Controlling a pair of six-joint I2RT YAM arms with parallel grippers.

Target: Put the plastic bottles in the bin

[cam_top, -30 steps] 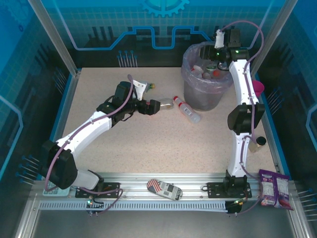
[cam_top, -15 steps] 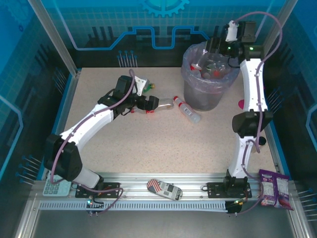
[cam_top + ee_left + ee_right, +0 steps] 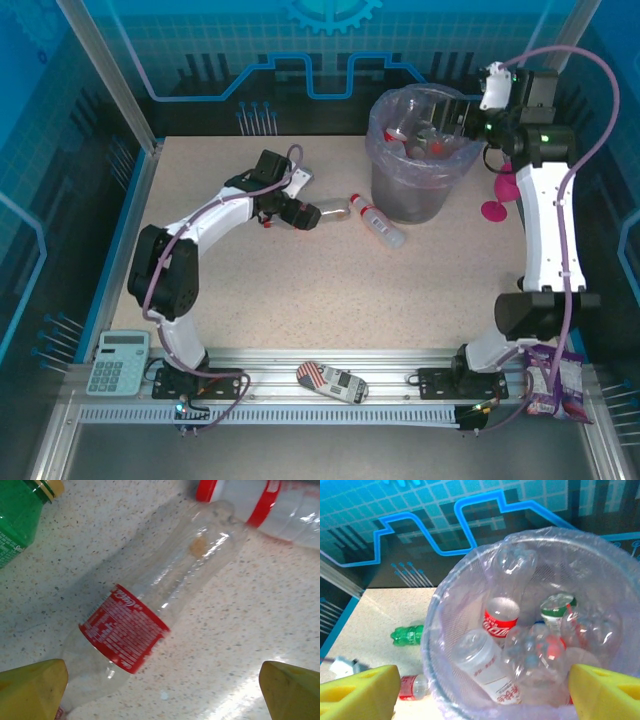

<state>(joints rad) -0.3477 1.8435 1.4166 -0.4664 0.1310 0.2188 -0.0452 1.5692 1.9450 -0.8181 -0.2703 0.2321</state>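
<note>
At the near rail, the overhead view shows a calculator [image 3: 118,362], a flag-patterned object [image 3: 332,381] and a purple snack bag [image 3: 552,380], its print too small to read. Farther out on the desk [image 3: 300,300], the left pincer [image 3: 300,212] stands wide open above a clear bottle [image 3: 335,210] lying on its side. The left wrist camera gives the detail: yellow fingertips [image 3: 30,690] apart at either lower corner, holding nothing, and a red label with white script and illegible fine print on that bottle. It also shows a green bottle [image 3: 20,515] with a yellow cap, cut off at the frame edge. Beyond lies a red-capped bottle [image 3: 378,222], just beside the bin [image 3: 420,195]. A pink cup [image 3: 497,208] stands to the bin's right. Over the bin's right rim, the right pincer [image 3: 470,118] is spread open and empty. Its camera looks down on several bottles [image 3: 520,645] piled inside the lilac liner, one with a red script label, one with unreadable red characters.
</note>
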